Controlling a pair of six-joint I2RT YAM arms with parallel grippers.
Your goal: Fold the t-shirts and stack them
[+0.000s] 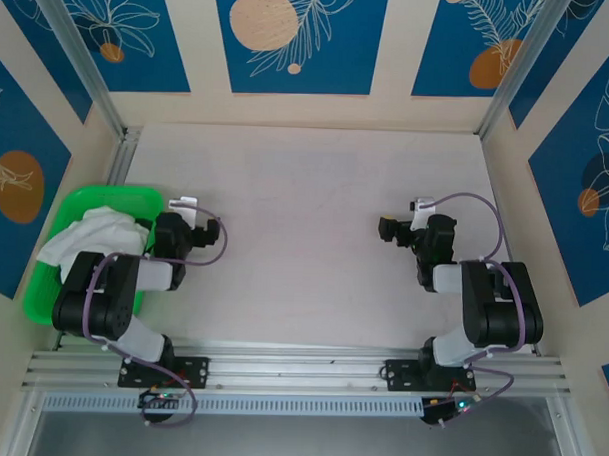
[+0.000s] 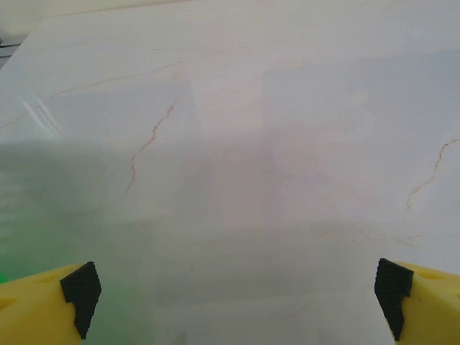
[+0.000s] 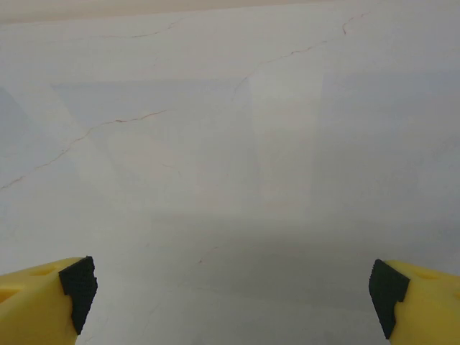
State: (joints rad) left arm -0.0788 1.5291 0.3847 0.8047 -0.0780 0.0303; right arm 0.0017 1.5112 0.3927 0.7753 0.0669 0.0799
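1. The left hand (image 2: 237,295) stands wide and empty, its yellow fingers (image 2: 36,309) spread above the pale, veined tabletop (image 2: 237,144).
2. The right hand (image 3: 233,291) is just as wide, holding nothing, over the tabletop's right side.
3. A crumpled white t-shirt (image 1: 92,236) lies in the bright green tray (image 1: 121,195) at the tabletop's left edge, beside the left arm (image 1: 102,296).

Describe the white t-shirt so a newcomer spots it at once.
Look to the left edge of the table, where a bright green tray sits. The white t-shirt lies crumpled inside it. It is soft white cloth, unlike the green plastic around it and the black left arm alongside.
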